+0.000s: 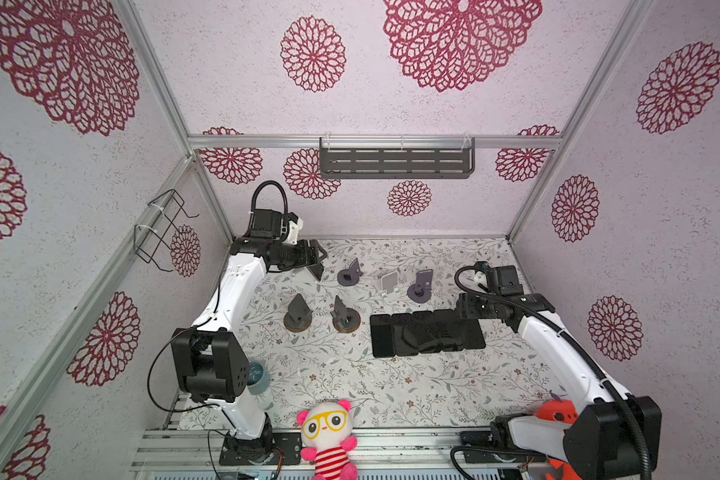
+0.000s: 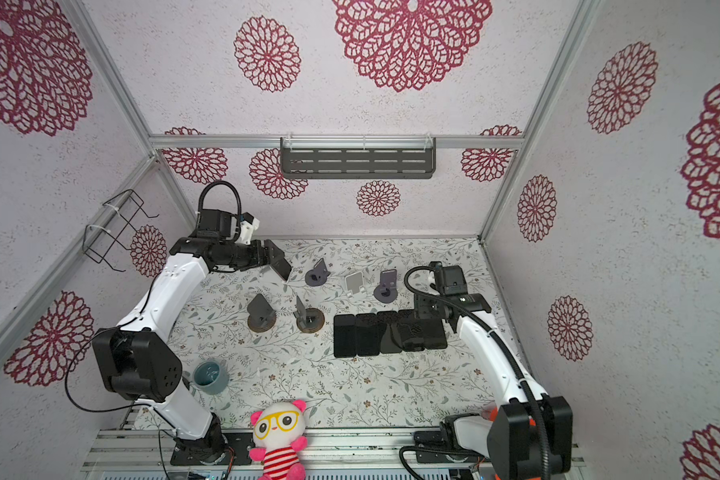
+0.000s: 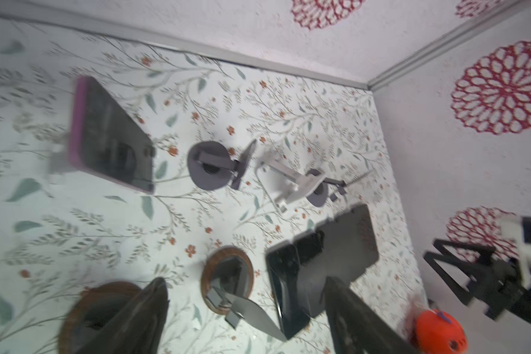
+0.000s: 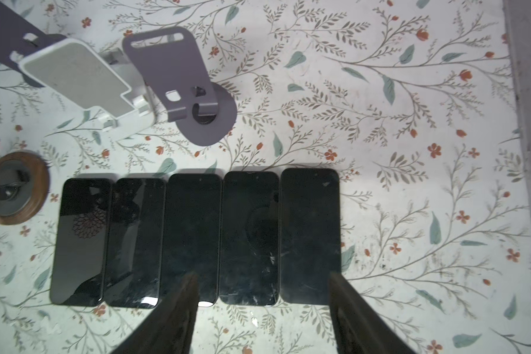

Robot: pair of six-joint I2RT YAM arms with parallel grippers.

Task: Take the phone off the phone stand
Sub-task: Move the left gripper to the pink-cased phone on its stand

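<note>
Phone in magenta case [image 3: 111,135], dark screen leaning on pale stand [image 3: 56,159] at far left of worktop [image 1: 350,374], just beside left gripper [image 3: 245,280], jaws apart, empty; right gripper [image 4: 261,274], likewise spread, well apart over five flat black phones [image 4: 193,239].

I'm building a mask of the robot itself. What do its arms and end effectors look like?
The left arm and right arm have white link shells joined by blocky black joint housings. A black ribbed cable loops from each wrist, near a white camera bracket. The left end effector and right end effector are black, each with two dark tapering fingers. No markings are legible.
</note>
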